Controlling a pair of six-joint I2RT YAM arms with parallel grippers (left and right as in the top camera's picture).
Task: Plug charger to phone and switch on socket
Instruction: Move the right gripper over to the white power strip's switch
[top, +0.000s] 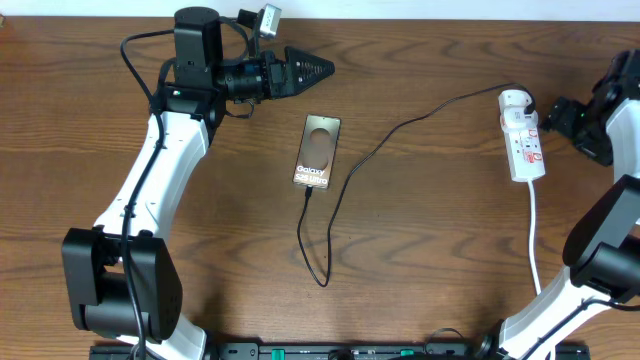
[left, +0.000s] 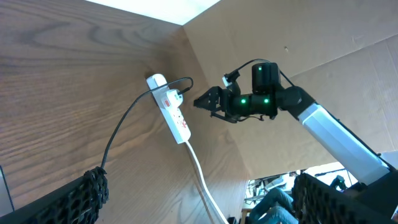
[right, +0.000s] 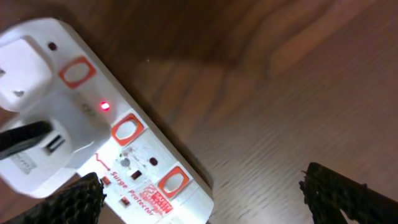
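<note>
Claws on both arms stand spread wide, pinching nothing. Left claw (top: 318, 68) points right, near the top edge of the phone (top: 318, 150). Right claw (top: 553, 115) sits just beside the socket (top: 524, 145), tips toward it. A red light (right: 104, 107) glows on the socket, next to a white adapter (right: 25, 62) plugged in near its rounded end. From there the charger (top: 398, 127) crosses the tabletop (top: 440, 250), loops, and meets the lower edge of the phone, which lies flat mid-tabletop.

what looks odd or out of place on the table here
Nothing stands out. The flat brownish Galaxy phone lies face up, the thin black cable loops loosely from its lower edge to the narrow white power strip.
</note>
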